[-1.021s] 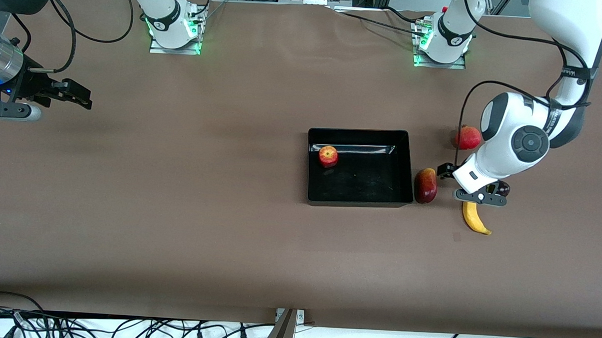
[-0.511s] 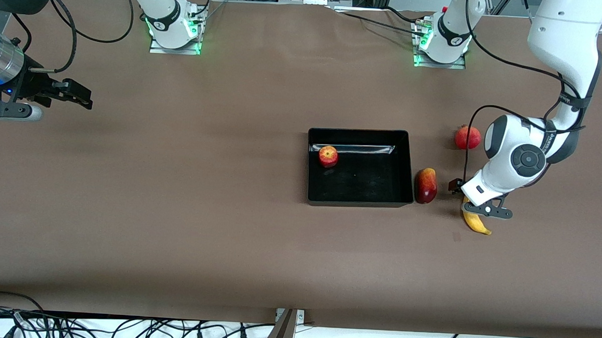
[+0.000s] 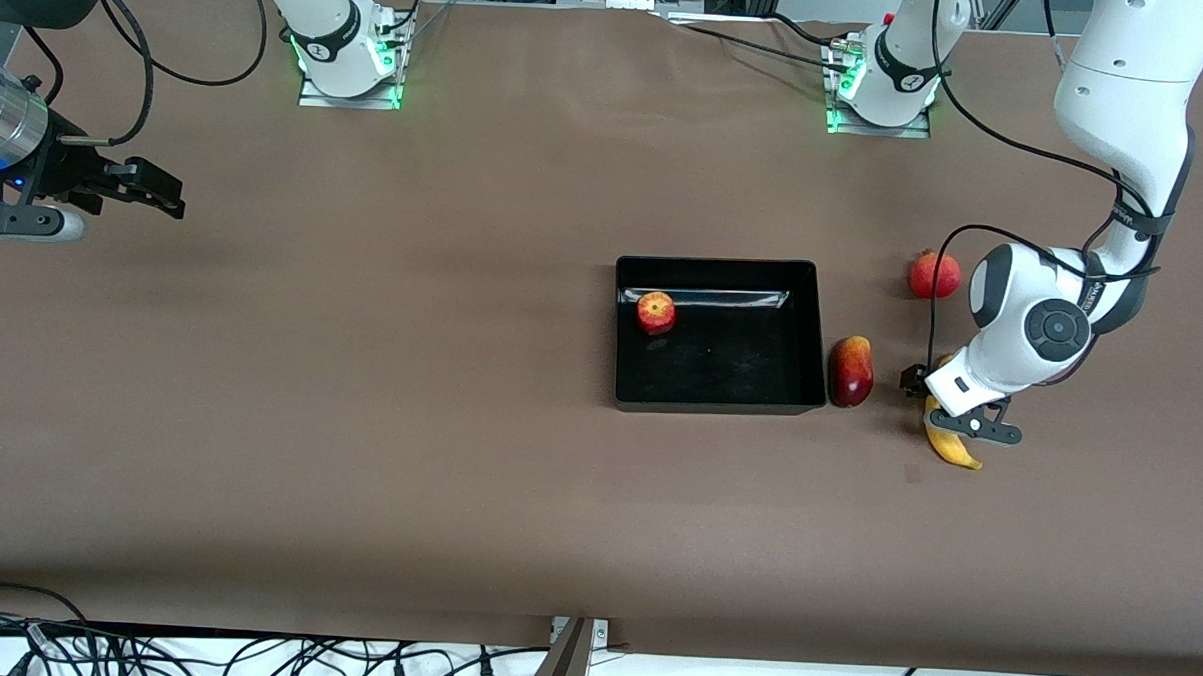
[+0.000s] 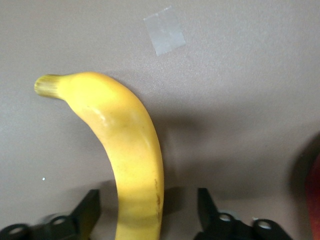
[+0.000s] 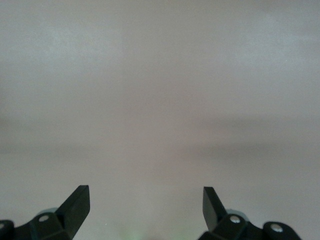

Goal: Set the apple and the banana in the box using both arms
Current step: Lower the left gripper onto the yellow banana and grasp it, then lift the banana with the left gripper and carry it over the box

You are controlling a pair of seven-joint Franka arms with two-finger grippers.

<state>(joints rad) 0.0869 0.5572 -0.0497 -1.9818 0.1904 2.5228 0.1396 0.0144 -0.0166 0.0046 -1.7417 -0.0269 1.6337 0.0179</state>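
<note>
The apple [image 3: 655, 312] lies in the black box [image 3: 802, 396], in the corner farthest from the front camera toward the right arm's end. The banana [image 3: 949, 442] lies on the table toward the left arm's end of the box. My left gripper [image 3: 931, 402] is open and low over the banana, a finger on each side of its middle with a gap to each. In the left wrist view the banana [image 4: 127, 150] runs between the fingers [image 4: 90, 207]. My right gripper [image 3: 151, 190] is open and empty, waiting over the table's right-arm end; its wrist view [image 5: 145, 200] shows only bare table.
A dark-red-and-yellow mango-like fruit [image 3: 850, 371] lies just outside the box wall, between box and banana. A plain red round fruit [image 3: 934, 275] lies farther from the front camera than the banana. A small tape patch [image 3: 914, 474] is on the table by the banana's tip.
My left arm has moved toward the front camera and lowered, bringing the open gripper down around the banana. The right arm, the apple and the box have not moved.
</note>
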